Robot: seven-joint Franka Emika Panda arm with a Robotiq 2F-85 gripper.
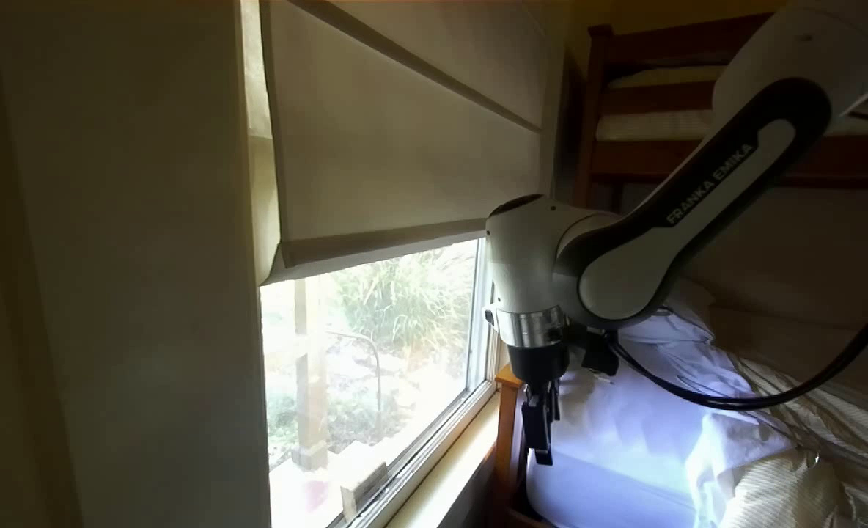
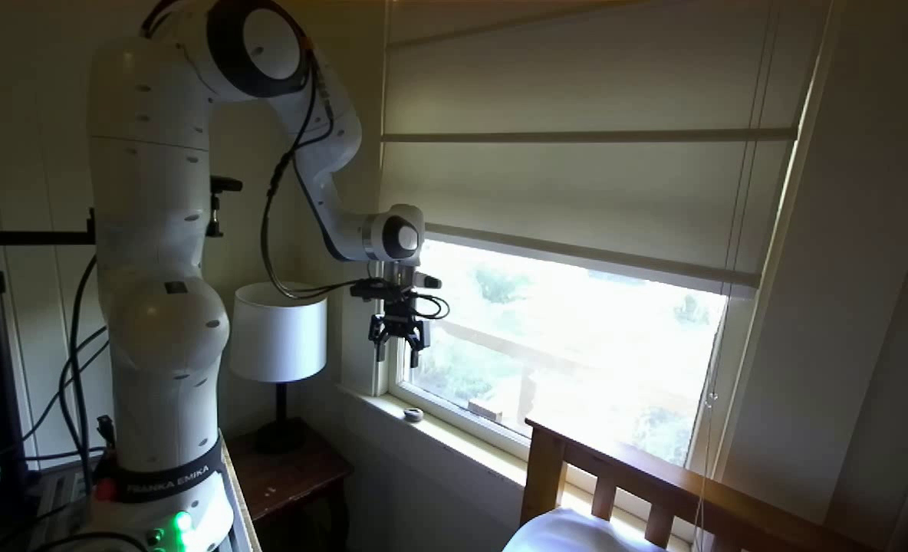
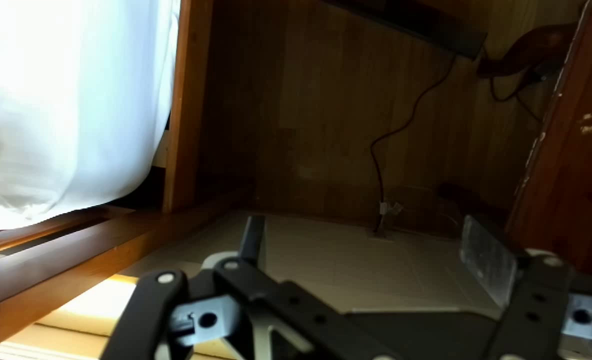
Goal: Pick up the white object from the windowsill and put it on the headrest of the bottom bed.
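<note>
Daylight comes through the window (image 2: pixel 569 345) under a half-drawn blind (image 2: pixel 577 184). A small white thing (image 2: pixel 413 415) sits on the windowsill (image 2: pixel 465 445), near the end by the lamp (image 2: pixel 279 333), which stands on a wooden desk (image 2: pixel 312 464). The claw (image 2: pixel 397 359) hangs pointing down, higher than the white thing and apart from it, its fingers (image 3: pixel 488 260) spread wide. The arm (image 2: pixel 155 192) comes close to the blind's lower edge; whether they touch cannot be told. Farther along the windowsill stands the headrest (image 2: pixel 653 481) of the bottom bed (image 1: pixel 610 440), and pull cords (image 2: pixel 711 399) hang across it in an exterior view. The upper bunk (image 1: pixel 639 158) rises above the rumpled white sheets, and a black cable (image 1: pixel 734 402) loops from the arm in front of them. In the wrist view, the headrest lies to one side of the claw and the desk to the other; between them a dark cord (image 3: pixel 411 112) runs over the floor (image 3: pixel 316 110) to the wall (image 3: pixel 321 255).
</note>
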